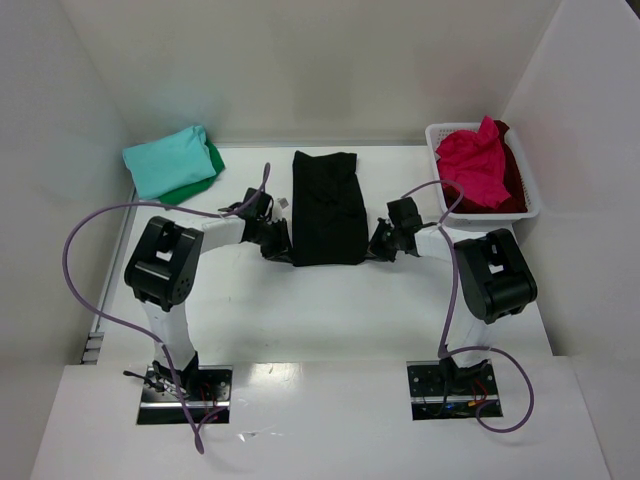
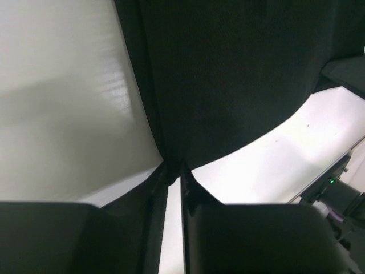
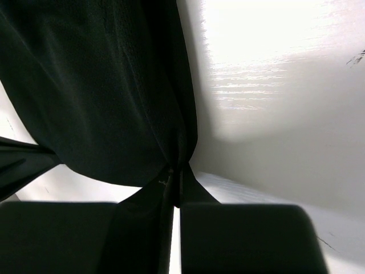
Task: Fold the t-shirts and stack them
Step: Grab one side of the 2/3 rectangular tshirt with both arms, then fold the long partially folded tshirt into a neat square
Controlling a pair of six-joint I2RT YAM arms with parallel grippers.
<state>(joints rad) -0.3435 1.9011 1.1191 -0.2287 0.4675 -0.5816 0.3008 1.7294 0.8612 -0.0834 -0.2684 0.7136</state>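
Note:
A black t-shirt [image 1: 326,206], folded into a long strip, lies mid-table. My left gripper [image 1: 279,238] is shut on its near left corner, and my right gripper [image 1: 376,243] is shut on its near right corner. In the left wrist view the gripper [image 2: 173,171] pinches the black cloth [image 2: 228,80]. In the right wrist view the gripper [image 3: 177,174] pinches the cloth [image 3: 102,91] the same way. A teal t-shirt [image 1: 168,159] lies folded on a green t-shirt [image 1: 210,168] at the back left. A pink-red t-shirt [image 1: 474,166] and a dark red t-shirt [image 1: 510,195] lie crumpled in the basket.
A white lattice basket [image 1: 532,195] stands at the back right against the right wall. White walls close the table at left, back and right. Purple cables loop from both arms over the near table.

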